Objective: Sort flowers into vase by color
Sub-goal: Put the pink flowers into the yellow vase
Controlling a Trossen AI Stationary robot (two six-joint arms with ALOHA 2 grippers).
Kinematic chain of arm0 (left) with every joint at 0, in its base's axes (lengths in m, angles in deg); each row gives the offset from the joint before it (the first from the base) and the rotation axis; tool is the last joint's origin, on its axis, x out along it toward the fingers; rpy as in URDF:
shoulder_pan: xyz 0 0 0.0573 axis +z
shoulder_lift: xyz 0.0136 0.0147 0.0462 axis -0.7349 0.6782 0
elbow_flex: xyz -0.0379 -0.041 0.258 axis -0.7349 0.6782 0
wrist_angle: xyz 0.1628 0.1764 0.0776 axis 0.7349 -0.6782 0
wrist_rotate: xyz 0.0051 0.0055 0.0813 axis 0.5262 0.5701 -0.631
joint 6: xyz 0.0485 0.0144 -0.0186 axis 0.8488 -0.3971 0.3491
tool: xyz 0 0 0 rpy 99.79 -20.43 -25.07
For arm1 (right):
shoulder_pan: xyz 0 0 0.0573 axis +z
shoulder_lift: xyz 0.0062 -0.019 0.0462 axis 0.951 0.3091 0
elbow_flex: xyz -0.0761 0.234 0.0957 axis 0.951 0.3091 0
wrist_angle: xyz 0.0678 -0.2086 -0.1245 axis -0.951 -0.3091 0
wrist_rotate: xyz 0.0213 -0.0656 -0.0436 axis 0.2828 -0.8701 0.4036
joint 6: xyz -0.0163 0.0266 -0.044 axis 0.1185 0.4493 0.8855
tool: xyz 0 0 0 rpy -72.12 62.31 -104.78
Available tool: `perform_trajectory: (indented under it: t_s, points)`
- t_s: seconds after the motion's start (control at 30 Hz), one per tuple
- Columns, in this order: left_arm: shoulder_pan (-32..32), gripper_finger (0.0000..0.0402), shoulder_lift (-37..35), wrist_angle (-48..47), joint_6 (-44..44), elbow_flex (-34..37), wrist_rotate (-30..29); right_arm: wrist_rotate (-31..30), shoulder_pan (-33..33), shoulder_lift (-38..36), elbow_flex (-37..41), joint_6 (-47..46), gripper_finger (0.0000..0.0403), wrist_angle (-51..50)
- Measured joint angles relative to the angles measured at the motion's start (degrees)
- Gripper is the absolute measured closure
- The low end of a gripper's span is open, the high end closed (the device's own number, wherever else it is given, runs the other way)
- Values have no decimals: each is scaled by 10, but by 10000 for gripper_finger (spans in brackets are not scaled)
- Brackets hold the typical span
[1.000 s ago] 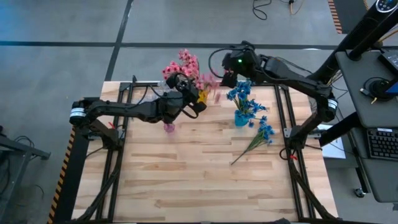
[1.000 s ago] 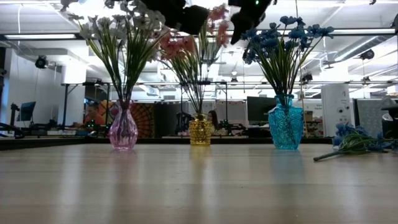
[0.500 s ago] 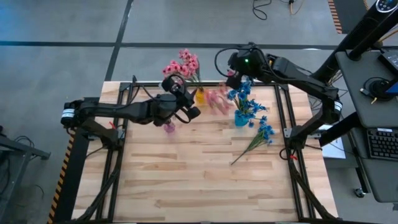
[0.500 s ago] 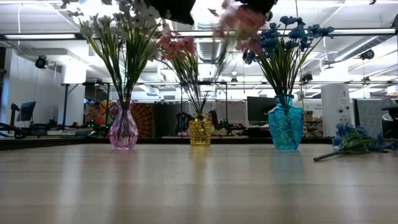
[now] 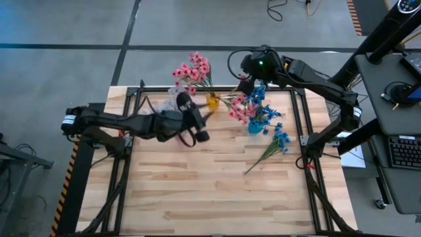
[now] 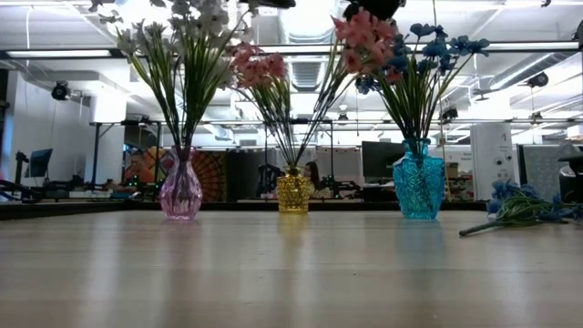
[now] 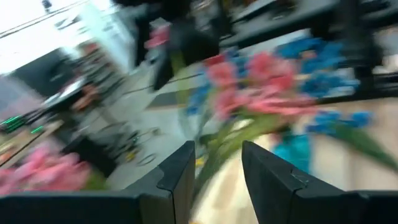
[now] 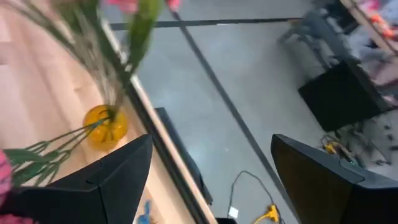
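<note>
The left gripper hangs over the table with its fingers part-spread and nothing between them. Just ahead of it stands the yellow vase, holding pink flowers (one pink sprig leans out toward the blue vase). The right gripper hovers above that sprig, jaws wide and empty. Below it, a loose blue sprig lies on the table beyond the blue vase; the pink vase carries white flowers.

An open-plan lab: desks with monitors under ceiling ducts.
</note>
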Motion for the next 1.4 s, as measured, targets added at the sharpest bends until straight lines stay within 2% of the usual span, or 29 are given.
perform_trajectory:
  t_s: [0.17, 0.3, 0.43, 0.63, 0.77, 0.9, 1.07, 1.4]
  points:
    - [3, 285, 0, 20, -13, 0, 69, 74, 0, 0, 0, 10, 83, -4]
    - [35, 281, 0, 40, -18, 0, 134, 76, 1, 3, 0, 33, 83, 8]
    - [70, 258, 0, 65, -23, 0, 194, 75, 2, 11, 0, 47, 83, 23]
    - [90, 203, 20, 105, -14, 0, 211, 72, 2, 35, 0, 64, 83, 41]
    - [107, 182, 40, 121, -5, 0, 212, 71, 1, 48, 0, 70, 83, 49]
    - [127, 180, 50, 126, -21, 0, 213, 64, 1, 56, 0, 78, 83, 53]
    - [146, 185, 54, 125, -46, 0, 276, 56, 1, 55, 0, 85, 83, 63]
    - [153, 189, 82, 143, -51, -3, 279, 56, 2, 54, 0, 85, 83, 68]
